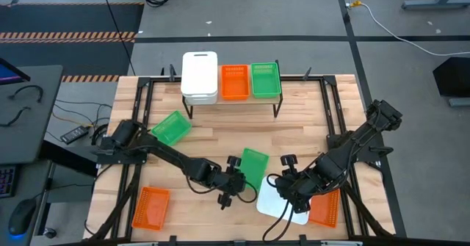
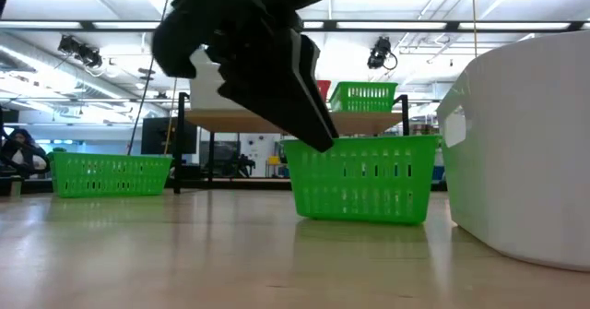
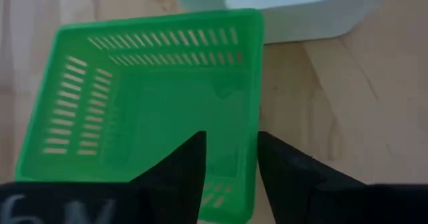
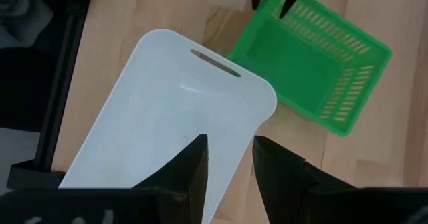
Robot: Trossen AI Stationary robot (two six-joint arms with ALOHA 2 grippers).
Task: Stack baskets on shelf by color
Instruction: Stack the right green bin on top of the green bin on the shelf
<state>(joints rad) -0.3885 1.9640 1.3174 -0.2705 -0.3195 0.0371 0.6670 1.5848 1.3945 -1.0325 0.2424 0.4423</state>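
Wooden tabletop (image 1: 220,139) amid grey floor (image 1: 294,11); left gripper (image 3: 231,160) narrowly straddling green basket (image 3: 144,103) wall, right gripper (image 4: 231,160) narrow.

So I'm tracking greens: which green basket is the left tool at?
The green basket mid-table beside the loose white basket, under the left tool. The others sit far-left and on the shelf.

Perforated glossy plastic green basket (image 3: 147,97) on smooth pale wooden tabletop (image 1: 220,139).
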